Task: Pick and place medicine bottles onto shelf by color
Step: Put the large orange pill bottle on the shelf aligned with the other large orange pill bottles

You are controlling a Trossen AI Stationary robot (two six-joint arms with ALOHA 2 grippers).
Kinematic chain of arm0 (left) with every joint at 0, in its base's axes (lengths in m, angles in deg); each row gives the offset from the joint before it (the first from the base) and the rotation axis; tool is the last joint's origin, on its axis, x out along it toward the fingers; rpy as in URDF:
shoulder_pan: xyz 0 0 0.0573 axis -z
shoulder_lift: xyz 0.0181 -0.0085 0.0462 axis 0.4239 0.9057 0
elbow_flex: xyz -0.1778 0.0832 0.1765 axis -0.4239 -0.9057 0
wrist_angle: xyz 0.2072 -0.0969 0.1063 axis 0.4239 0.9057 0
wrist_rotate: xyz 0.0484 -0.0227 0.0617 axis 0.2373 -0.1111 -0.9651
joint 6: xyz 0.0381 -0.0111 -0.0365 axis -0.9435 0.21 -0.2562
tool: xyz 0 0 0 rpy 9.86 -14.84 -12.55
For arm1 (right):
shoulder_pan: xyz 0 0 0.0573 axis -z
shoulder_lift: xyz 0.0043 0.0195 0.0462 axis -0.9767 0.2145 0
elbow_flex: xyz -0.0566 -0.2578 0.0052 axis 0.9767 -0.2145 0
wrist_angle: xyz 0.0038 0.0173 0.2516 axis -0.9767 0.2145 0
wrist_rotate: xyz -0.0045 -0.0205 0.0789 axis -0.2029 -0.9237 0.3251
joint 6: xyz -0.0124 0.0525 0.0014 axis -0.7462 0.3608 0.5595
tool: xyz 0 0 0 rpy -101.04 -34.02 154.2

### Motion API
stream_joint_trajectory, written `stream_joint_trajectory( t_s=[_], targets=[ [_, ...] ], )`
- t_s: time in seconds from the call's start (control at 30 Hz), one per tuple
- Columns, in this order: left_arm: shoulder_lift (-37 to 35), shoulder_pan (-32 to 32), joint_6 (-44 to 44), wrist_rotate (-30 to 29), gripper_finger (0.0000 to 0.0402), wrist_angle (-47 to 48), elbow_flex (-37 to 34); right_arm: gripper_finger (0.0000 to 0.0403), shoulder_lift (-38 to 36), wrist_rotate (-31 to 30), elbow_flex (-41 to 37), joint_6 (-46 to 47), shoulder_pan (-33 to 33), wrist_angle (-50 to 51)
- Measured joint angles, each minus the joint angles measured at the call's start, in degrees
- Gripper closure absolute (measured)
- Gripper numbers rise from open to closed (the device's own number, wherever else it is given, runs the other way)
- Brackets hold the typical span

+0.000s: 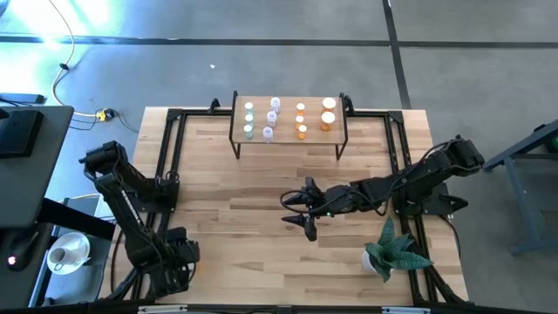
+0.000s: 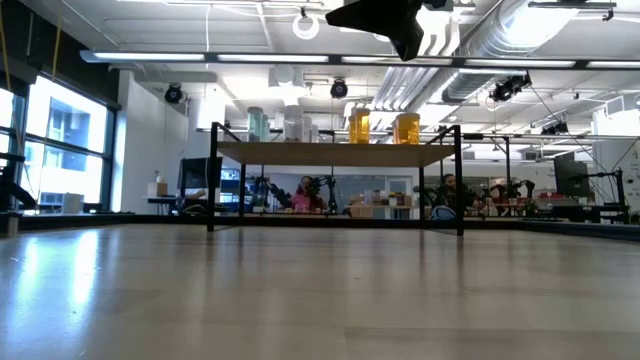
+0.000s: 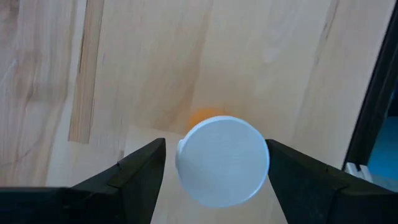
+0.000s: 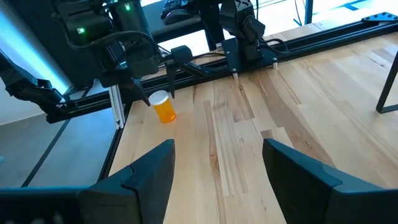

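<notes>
Right over an orange bottle (image 3: 221,158) at the table's (image 1: 261,174) left edge, the left gripper (image 3: 214,168) hangs with its fingers spread wide, one on each side of the white cap, not touching. Out over the table's middle, the right gripper (image 1: 301,211) floats empty, fingers apart. At the far end of the table, the shelf (image 1: 288,139) carries pale green, whitish and orange bottles in rows
</notes>
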State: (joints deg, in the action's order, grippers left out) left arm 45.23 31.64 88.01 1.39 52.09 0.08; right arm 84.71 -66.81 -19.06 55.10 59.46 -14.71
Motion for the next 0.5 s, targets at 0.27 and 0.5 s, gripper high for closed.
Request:
stream_joint_trajectory(
  t_s=[0.27, 0.5],
  targets=[
    [1.74, 0.04, 0.02, 0.22, 0.0147, -0.11, 0.00, 0.0169, 0.00, 0.00, 0.00, 0.00, 0.00, 0.00],
    [1.74, 0.04, -0.02, 0.54, 0.0182, -0.38, 0.00, 0.0169, 0.00, 0.00, 0.00, 0.02, 0.00, -0.02]
  ],
)
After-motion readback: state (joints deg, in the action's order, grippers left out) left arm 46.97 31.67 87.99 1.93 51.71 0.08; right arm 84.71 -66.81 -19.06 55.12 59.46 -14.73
